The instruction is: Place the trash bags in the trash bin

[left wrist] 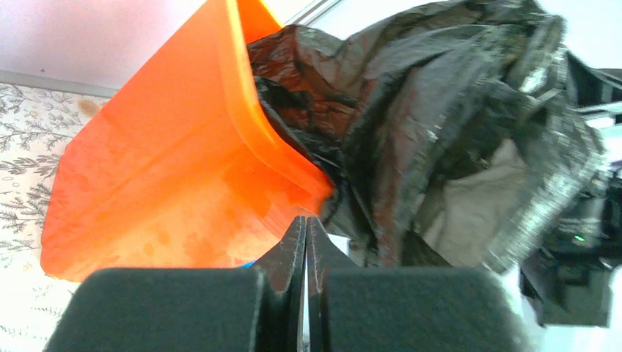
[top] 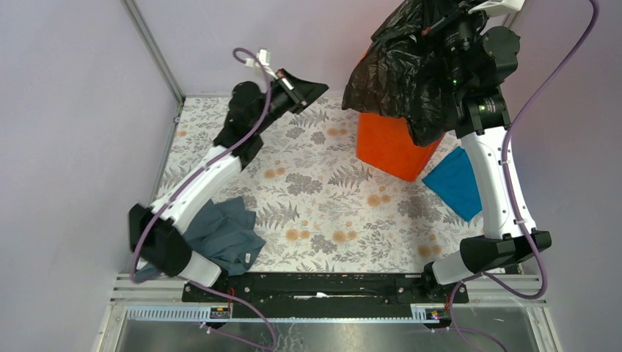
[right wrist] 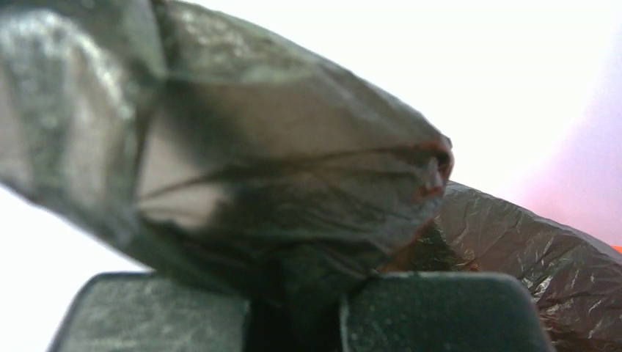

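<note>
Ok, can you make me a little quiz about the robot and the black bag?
1. True or false: the left gripper holds the bag.
2. Which lies nearer the bin? A: the blue cloth. B: the grey cloth.
3. Fill the gap: the right gripper is shut on the ___.

Key: 1 false (it is shut on nothing); 2 A; 3 bag.

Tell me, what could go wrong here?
The glossy black plastic trash bag, pinched in the right pincer, drapes over the rim of the tall orange plastic bin, so it may slide down outside. The left pincer is shut and clear of the bin; a tug could tip it.
</note>
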